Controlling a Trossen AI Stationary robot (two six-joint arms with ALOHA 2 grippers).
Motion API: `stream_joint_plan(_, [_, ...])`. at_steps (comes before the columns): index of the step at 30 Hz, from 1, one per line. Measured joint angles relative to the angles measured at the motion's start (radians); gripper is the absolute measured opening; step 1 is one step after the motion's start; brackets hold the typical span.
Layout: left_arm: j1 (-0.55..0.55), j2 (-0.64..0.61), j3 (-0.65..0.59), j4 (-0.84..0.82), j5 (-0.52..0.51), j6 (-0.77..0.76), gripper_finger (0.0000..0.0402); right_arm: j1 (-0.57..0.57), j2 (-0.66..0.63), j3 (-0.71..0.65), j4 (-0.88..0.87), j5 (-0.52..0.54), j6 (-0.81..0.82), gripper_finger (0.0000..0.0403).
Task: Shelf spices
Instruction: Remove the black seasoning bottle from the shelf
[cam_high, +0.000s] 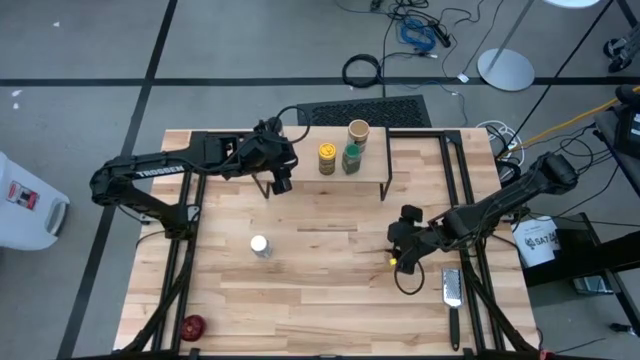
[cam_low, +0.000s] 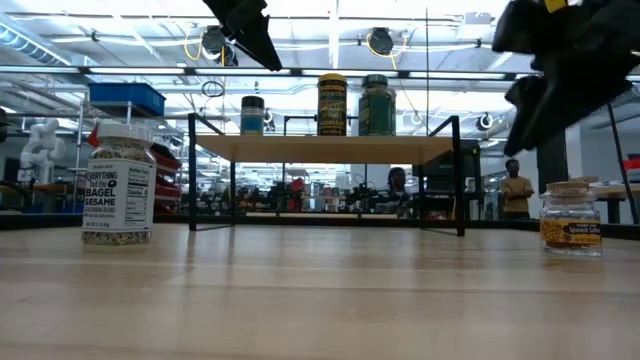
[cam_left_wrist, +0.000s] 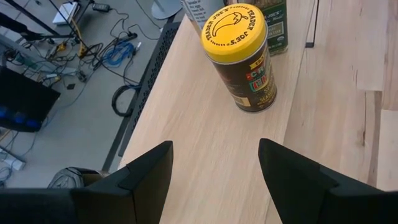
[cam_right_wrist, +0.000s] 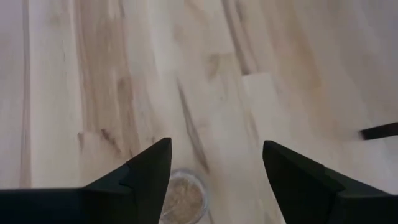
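Right claw (cam_right_wrist: 214, 177): fingers spread wide, nothing held, hovering directly above the tan jar (cam_right_wrist: 183, 198), whose lid shows between the fingers. Left claw (cam_left_wrist: 214, 171): also wide open and empty, over the left part of the shelf (cam_high: 310, 185).

Shelf as landmark: yellow jar (cam_high: 326, 158), green-lidded jar (cam_high: 351, 157) and a dark-lidded jar (cam_low: 252, 114) stand on it. A beige-topped jar (cam_high: 358, 131) sits at its far edge. White-capped jar (cam_high: 260, 246) stands on the surface (cam_high: 320, 290) in front of the shelf, well apart.

Risks, as I judge them: an off-centre descent could let a finger clip the tan lid and topple the jar. The left claw's retreat could nudge the yellow jar.

Surface: pale wood planks; grater (cam_high: 452, 290) and red round object (cam_high: 193, 326) near the front edge. Room: cables on the floor, lit lab, a person (cam_low: 516, 190) far off.
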Motion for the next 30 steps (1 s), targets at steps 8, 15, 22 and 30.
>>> stream_joint_plan(8, [-0.002, 0.0, 0.0, 0.045, -0.2, 0.033, 0.0247, 0.0, 0.0, 0.079, -0.053, 0.024, 0.003, 0.024])
stream_joint_plan(15, [0.033, 0.0, 0.025, 0.035, -0.288, 0.106, 0.0247, 0.0, 0.0, 0.081, -0.057, 0.022, 0.003, 0.024])
stream_joint_plan(22, [0.181, 0.0, 0.115, 0.001, -0.002, 0.142, 0.0247, 0.0, 0.0, 0.081, -0.058, 0.022, 0.0, 0.024])
stream_joint_plan(30, [0.425, 0.0, 0.15, -0.115, 0.463, 0.067, 0.0278, 0.0, 0.0, 0.081, -0.058, 0.022, -0.004, 0.024])
